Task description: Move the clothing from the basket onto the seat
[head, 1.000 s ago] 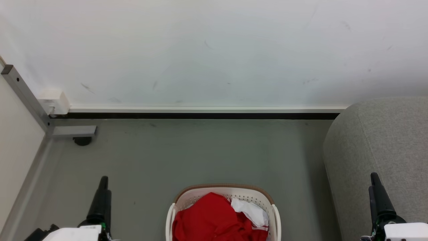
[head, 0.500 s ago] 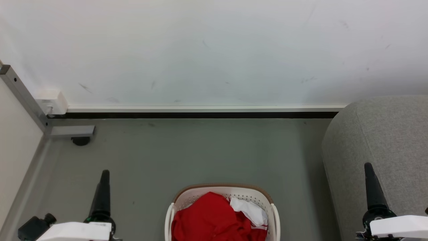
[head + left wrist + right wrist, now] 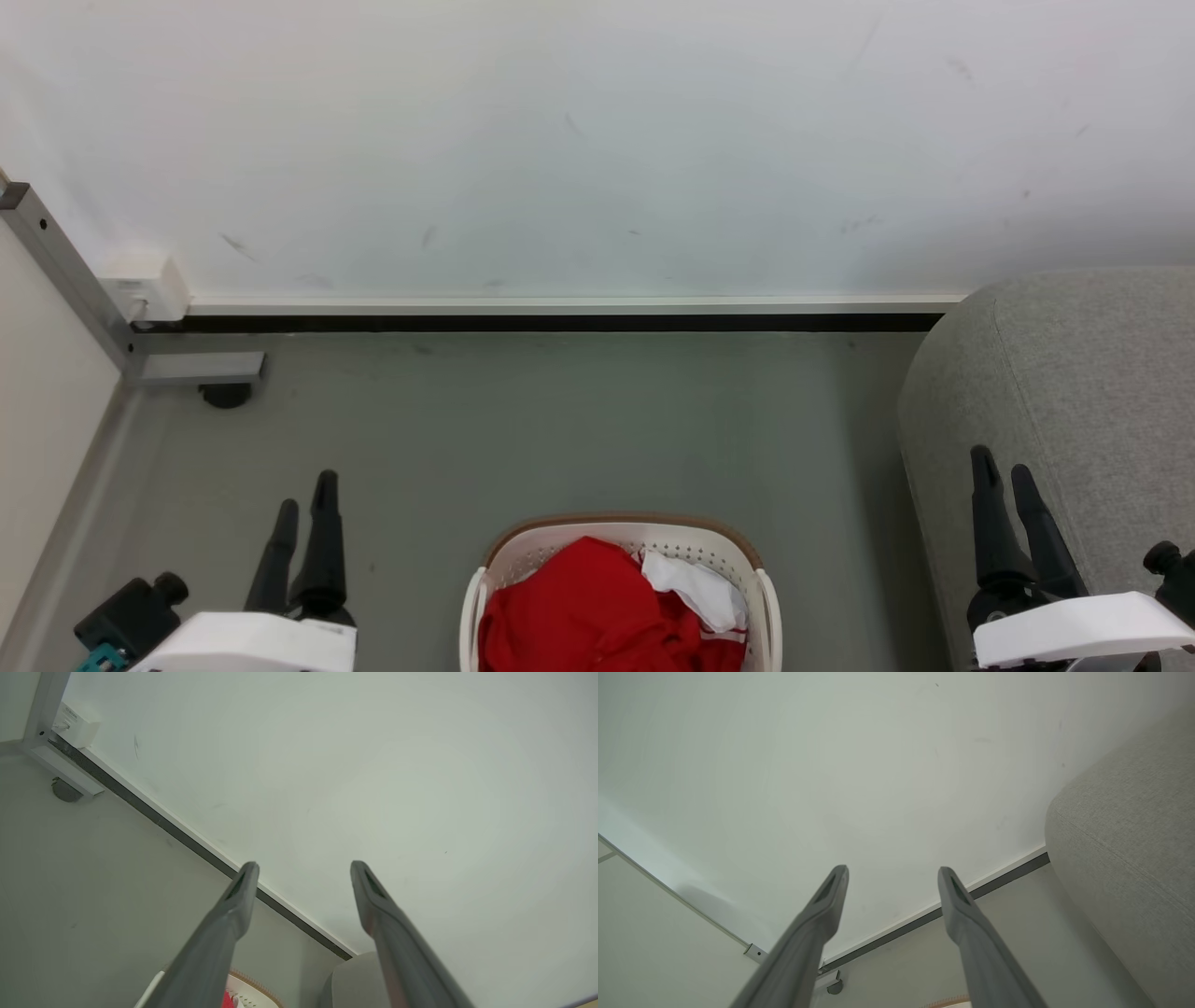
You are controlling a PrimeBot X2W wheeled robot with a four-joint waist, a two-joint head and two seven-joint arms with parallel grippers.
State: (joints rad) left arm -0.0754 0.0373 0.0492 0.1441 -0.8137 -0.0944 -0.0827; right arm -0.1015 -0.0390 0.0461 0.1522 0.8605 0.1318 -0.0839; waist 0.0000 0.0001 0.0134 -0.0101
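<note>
Red clothing: one heap, piled in the basket, bottom centre of the head view, lower part cut by the frame edge. A white piece lies against its right side, also inside; cannot tell what it is. The basket stands on the grey floor, well short of the wall. Long axis not judged, as the near end is out of frame.

To the right, the seat: grey, with a strip of floor between it and the basket. No red on the part seen.

Arms: left claw has its fingers apart and empty, over the floor left of the basket, tips toward the wall. Opposite, right claw also has its fingers apart and empty, in front of the seat's rounded end, tips the same way.

Key relation: the heap sits between the two claws and back toward the robot from both sets of tips. The left claw looks somewhat nearer the basket; the right is nearer the seat. Either would have to turn inward and down to reach the heap. By my reading, no garment has been moved yet.
</note>
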